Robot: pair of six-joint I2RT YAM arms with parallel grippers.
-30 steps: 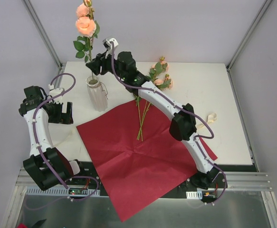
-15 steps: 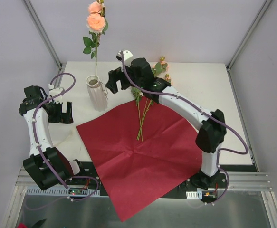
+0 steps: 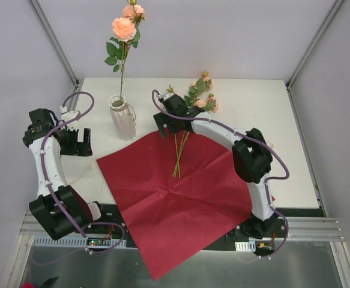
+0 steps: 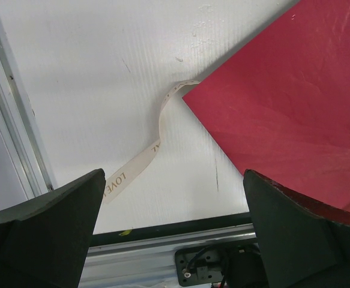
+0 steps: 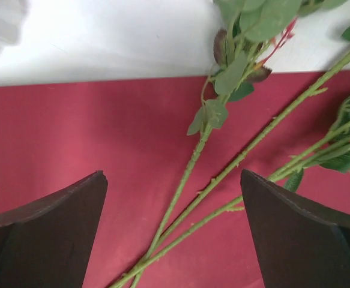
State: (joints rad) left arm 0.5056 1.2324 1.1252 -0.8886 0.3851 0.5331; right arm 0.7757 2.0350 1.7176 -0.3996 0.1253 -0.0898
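A white ribbed vase (image 3: 122, 118) holds one tall peach rose (image 3: 125, 27). More peach flowers (image 3: 200, 99) lie at the far edge of a red paper sheet (image 3: 181, 198), their green stems (image 3: 179, 150) running onto it. My right gripper (image 3: 165, 123) hangs open just above those stems (image 5: 247, 150), nothing between its fingers (image 5: 173, 180). The red sheet (image 5: 72, 138) fills most of that view. My left gripper (image 3: 72, 143) is open over bare table left of the vase (image 4: 175, 180), empty, near the sheet's corner (image 4: 295, 102).
A cream ribbon printed "LOVE" (image 4: 140, 162) curls on the white table by the sheet's left corner. Another ribbon piece (image 3: 265, 149) lies at the right. A metal rail (image 4: 162, 258) runs along the near edge. Enclosure walls stand around the table.
My right gripper has left the rose stem above the vase, dropping down and right to hang over the lying stems. The rose in the vase has swung right. The left arm is still.
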